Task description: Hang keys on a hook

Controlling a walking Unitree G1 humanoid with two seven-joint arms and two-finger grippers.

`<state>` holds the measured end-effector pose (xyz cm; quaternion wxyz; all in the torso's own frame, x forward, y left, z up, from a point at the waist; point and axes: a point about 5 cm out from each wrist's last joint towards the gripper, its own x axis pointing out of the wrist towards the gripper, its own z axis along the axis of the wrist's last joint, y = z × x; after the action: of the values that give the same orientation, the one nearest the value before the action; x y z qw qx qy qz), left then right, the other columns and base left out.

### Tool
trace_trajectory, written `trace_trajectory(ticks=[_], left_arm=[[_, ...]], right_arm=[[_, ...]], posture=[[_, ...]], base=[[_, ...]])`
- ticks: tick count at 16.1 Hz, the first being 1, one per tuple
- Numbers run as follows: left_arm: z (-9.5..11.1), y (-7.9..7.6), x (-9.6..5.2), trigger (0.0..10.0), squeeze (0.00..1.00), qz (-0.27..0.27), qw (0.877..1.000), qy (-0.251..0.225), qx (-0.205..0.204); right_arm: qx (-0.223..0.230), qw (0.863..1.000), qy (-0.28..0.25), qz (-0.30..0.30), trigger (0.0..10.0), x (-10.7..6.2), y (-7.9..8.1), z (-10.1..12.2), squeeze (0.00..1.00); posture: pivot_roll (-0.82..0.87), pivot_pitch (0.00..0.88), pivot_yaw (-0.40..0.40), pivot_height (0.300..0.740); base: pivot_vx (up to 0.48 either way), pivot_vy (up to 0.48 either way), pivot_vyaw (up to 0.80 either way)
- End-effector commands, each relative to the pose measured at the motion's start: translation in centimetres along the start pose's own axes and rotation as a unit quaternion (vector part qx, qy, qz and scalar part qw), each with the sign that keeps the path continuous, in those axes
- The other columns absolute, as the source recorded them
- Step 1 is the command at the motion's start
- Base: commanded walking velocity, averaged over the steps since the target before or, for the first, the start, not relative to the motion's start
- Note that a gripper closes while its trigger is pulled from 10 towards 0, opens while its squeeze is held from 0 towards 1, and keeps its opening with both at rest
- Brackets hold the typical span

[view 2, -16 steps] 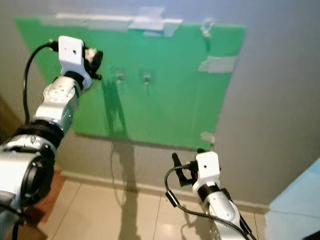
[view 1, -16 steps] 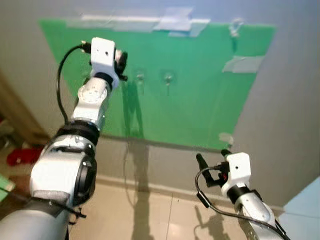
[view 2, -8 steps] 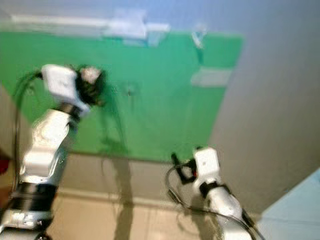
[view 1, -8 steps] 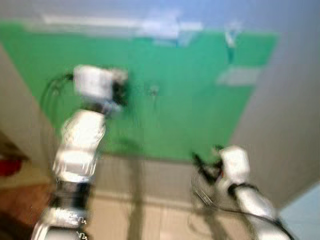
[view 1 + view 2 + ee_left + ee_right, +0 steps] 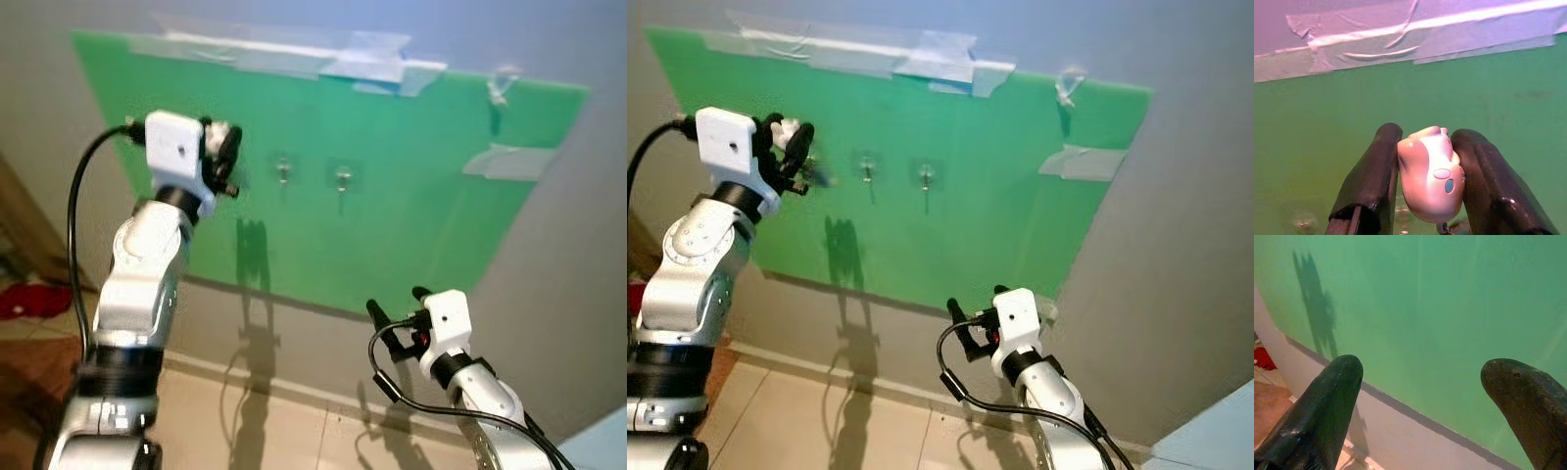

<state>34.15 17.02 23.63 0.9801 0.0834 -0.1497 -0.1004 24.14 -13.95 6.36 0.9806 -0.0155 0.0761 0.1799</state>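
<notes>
Keys on a pale pink glossy animal-shaped fob (image 5: 1430, 183) are sitting clamped between our left gripper (image 5: 223, 162)'s 2 black fingers (image 5: 1371, 188), raised close to the green board taped to the grey wall (image 5: 411, 225). We are holding them just left of 2 small metal hooks (image 5: 282, 170) (image 5: 342, 178) on that board; another hook (image 5: 503, 86) is sitting at the board's upper right corner. Our right gripper (image 5: 394, 308) is hanging low in front of the board's lower edge, fingers spread wide and gripping nothing.
</notes>
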Motion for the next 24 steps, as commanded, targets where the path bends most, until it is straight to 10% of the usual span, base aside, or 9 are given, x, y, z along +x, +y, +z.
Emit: trace_trajectory(ticks=[1, 9, 24], left_arm=[[0.4, 0.0, 1.0, 0.0, 0.00, -0.007, 1.000, 0.001, 0.008], [-1.1, -0.4, 4.2, 0.0, 0.00, -0.012, 0.999, 0.036, 0.000], [-1.8, -4.3, 3.5, 0.0, 0.00, -0.047, 0.999, 0.023, 0.003]], right_arm=[[0.000, 1.000, 0.002, -0.006, 10.0, -0.2, -0.2, -0.2, 0.00], [0.005, 1.000, 0.002, -0.018, 10.0, -0.6, 0.1, -0.3, 0.00], [0.010, 1.000, 0.004, -0.021, 10.0, -0.6, 0.5, -0.5, 0.00]], posture=[[-0.11, 0.000, 0.038, 0.740], [-0.14, 0.000, 0.063, 0.740], [-0.14, 0.000, 0.073, 0.740]], base=[[0.000, 0.000, 0.00], [0.000, 0.000, 0.00], [0.000, 0.000, 0.00]])
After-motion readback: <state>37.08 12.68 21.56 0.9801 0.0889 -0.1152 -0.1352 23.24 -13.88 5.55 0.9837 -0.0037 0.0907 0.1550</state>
